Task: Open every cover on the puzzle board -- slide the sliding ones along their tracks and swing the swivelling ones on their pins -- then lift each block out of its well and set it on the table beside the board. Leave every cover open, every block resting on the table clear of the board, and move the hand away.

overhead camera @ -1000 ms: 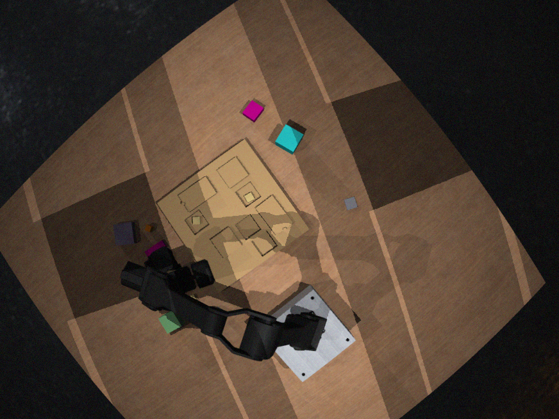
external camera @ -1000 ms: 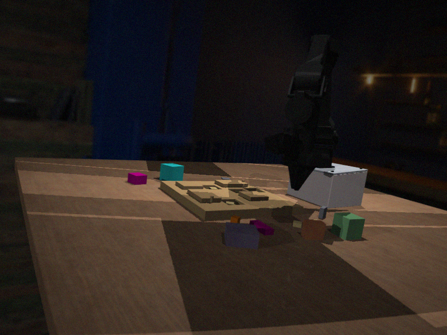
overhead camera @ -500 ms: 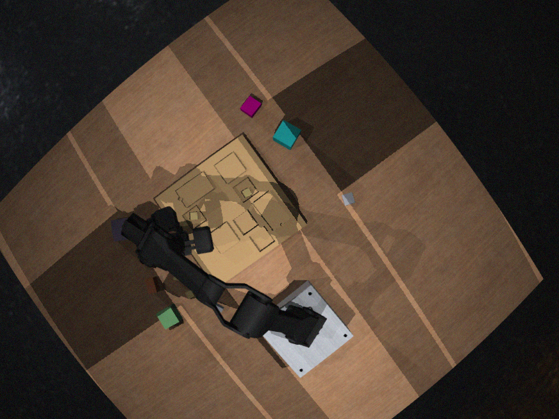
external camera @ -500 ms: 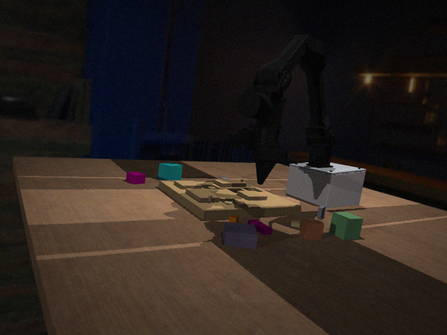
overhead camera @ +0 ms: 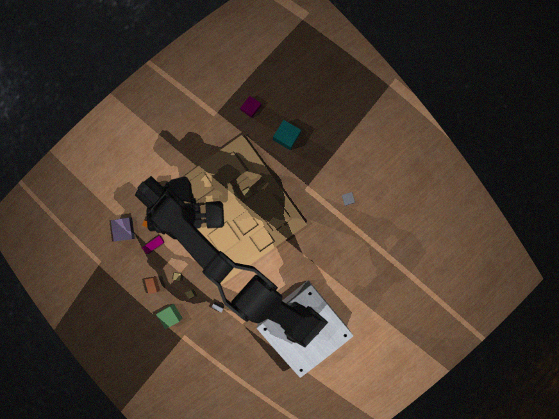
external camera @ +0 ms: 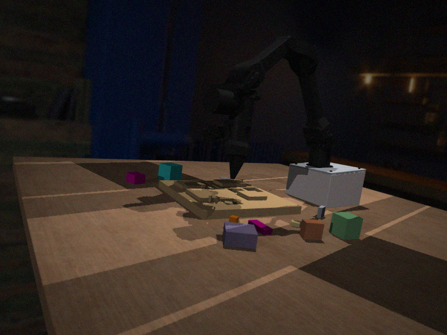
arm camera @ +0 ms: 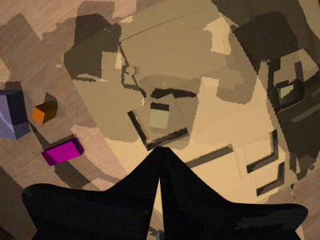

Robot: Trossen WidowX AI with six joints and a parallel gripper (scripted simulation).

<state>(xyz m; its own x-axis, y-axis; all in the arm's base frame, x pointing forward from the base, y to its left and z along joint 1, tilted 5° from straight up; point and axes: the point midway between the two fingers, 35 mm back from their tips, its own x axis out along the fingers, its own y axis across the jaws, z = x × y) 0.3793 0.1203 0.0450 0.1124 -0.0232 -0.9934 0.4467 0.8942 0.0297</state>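
Note:
The tan puzzle board (overhead camera: 247, 254) (external camera: 285, 209) (arm camera: 221, 125) has raised covers and square wells. My gripper (external camera: 234, 177) (arm camera: 161, 152) is shut and empty, its tips above the board near one well. A pale yellow block (arm camera: 158, 118) sits in that well. A second pale block (arm camera: 286, 93) shows in another well, in shadow. A large cover (arm camera: 177, 48) with a small round knob (arm camera: 130, 70) lies beyond the first block. Two pale yellow blocks lie on the table: one block (overhead camera: 176, 275) nearer the board and a shadowed block (overhead camera: 190, 293). The arm hides part of the board in the top view.
Beside the board lie a purple block (overhead camera: 122, 229) (external camera: 240, 236), a magenta bar (overhead camera: 154, 243) (arm camera: 63, 152), an orange block (external camera: 234, 218) (arm camera: 45, 112), a terracotta block (overhead camera: 150, 284) and a green block (overhead camera: 168, 316). A teal block (overhead camera: 286, 134) and magenta cube (overhead camera: 250, 106) lie across the board.

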